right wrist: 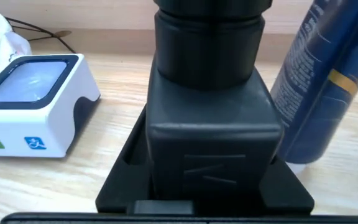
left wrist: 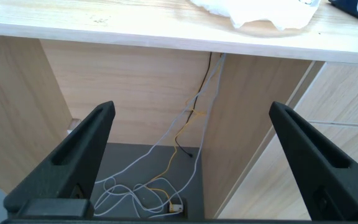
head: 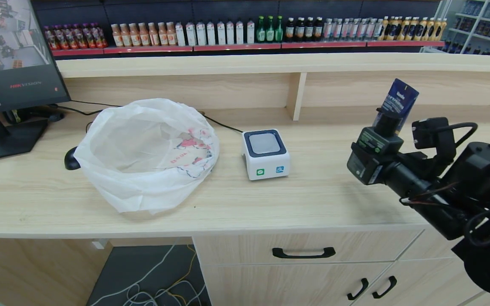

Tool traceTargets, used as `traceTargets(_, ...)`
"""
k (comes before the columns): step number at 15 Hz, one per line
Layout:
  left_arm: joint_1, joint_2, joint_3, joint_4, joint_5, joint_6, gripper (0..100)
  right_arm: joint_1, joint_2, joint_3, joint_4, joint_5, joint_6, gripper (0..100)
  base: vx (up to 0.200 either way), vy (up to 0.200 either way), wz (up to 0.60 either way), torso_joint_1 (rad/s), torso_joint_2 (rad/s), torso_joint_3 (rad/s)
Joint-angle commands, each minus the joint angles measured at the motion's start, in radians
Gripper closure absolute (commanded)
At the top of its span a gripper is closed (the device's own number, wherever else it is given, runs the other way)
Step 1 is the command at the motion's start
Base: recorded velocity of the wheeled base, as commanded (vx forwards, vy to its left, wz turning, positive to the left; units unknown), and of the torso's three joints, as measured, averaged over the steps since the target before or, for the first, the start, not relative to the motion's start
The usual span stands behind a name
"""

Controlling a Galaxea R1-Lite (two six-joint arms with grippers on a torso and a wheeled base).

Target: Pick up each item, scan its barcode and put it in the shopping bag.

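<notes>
While the tabletop (head: 313, 199) carries the gaping white shopping bag (head: 143, 153) and the white scanner (head: 265, 153), the right gripper (head: 386, 123), its fingers closed on a black container, sits at the upright bottle (head: 400, 100), right of the scanner; the barcode should next face the scanner's window squarely; left gripper (left wrist: 191, 109), fingers apart, hangs below the tabletop; bottle glossy dark blue, pale print.

The light wood bench (head: 334, 199) carried a monitor (head: 11, 55) on a black stand at its far left. A black mouse (head: 70, 160) lay near the stand. A black cable (head: 223, 124) ran along the rear of the bench. Bottles (head: 245, 32) lined a red-edged shelf behind. Drawers with black handles (head: 303, 253) sat below, beside loose wires (left wrist: 166, 180) on the floor.
</notes>
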Motion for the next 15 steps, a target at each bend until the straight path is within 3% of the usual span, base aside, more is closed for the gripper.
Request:
traceTargets(1,0.000,0.000,0.000,0.000,0.000,0.000,0,0.018,-0.125,0.101,-0.003,0.004,-0.001,100,0.000,0.000,0.00,0.000,0.00,0.000)
traceTargets(6,0.000,0.000,0.000,0.000,0.000,0.000,0,0.040,-0.390,0.371,0.001,0.092,-0.001,100,0.000,0.000,0.00,0.000,0.00,0.000)
traceTargets(12,0.000,0.000,0.000,0.000,0.000,0.000,0,0.127,-0.452,0.379,0.017,0.110,-0.001,100,0.000,0.000,0.00,0.000,0.00,0.000)
traceTargets(15,0.000,0.000,0.000,0.000,0.000,0.000,0,0.258,-0.464,0.365,0.026,0.109,0.067,100,0.000,0.000,0.00,0.000,0.00,0.000)
